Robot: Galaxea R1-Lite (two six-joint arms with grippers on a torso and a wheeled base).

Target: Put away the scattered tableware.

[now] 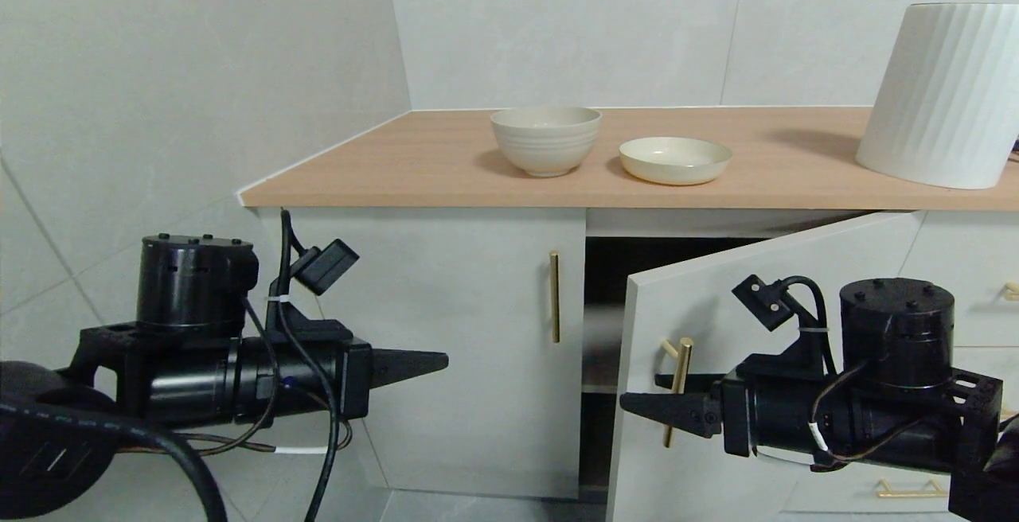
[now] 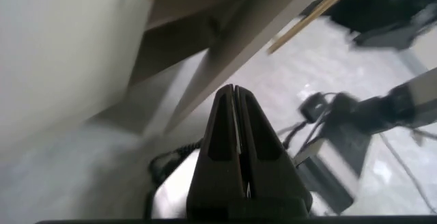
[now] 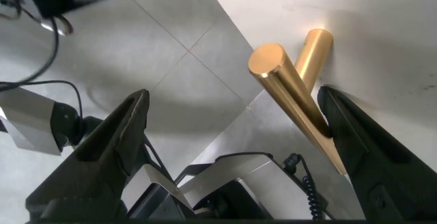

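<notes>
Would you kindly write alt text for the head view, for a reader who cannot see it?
A cream bowl and a shallow cream dish sit apart on a wooden countertop above a white cabinet whose right door stands ajar. The open right gripper is at that door's gold handle; the shut left gripper is before the closed door.

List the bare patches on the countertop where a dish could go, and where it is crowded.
Bare wood of the countertop runs from its left corner to the deep bowl. Another patch lies between the shallow dish and the white ribbed container. Bowl and dish sit close, so their gap is tight.
</notes>
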